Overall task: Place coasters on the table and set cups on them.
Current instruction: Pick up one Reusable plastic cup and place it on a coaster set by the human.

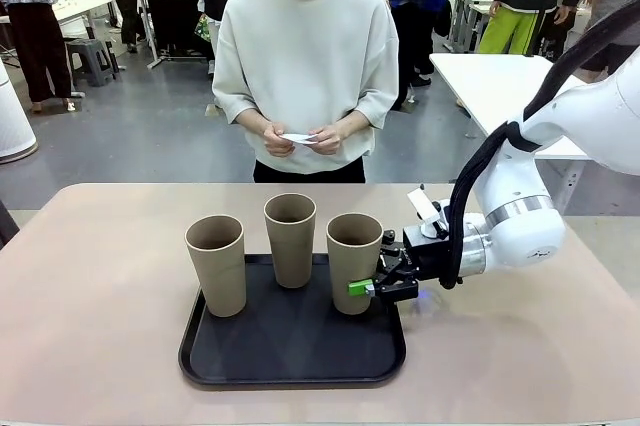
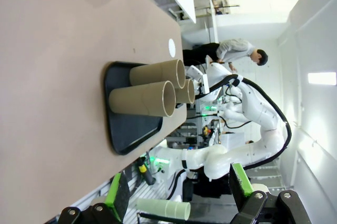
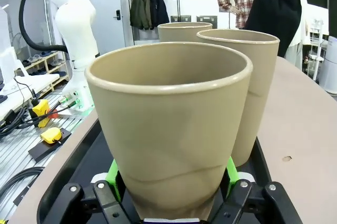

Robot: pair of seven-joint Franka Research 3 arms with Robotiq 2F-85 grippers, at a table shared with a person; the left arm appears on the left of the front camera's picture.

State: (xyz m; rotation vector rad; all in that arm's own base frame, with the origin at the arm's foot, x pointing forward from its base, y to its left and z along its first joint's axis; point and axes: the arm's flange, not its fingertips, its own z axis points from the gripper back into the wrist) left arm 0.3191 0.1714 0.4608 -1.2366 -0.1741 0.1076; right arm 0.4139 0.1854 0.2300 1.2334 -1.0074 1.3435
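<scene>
I see a tall tan cup (image 1: pixel 354 261) on the black tray (image 1: pixel 290 361), its low part squeezed between my right jaws, while my left jaws stand wide.

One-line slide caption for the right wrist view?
Right gripper fingers shut on the nearest cup, two more cups behind, all on the black tray.

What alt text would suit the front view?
The right gripper clamps the rightmost cup of three standing on a black tray on a beige table. Across it, a person holds thin white paper.
</scene>
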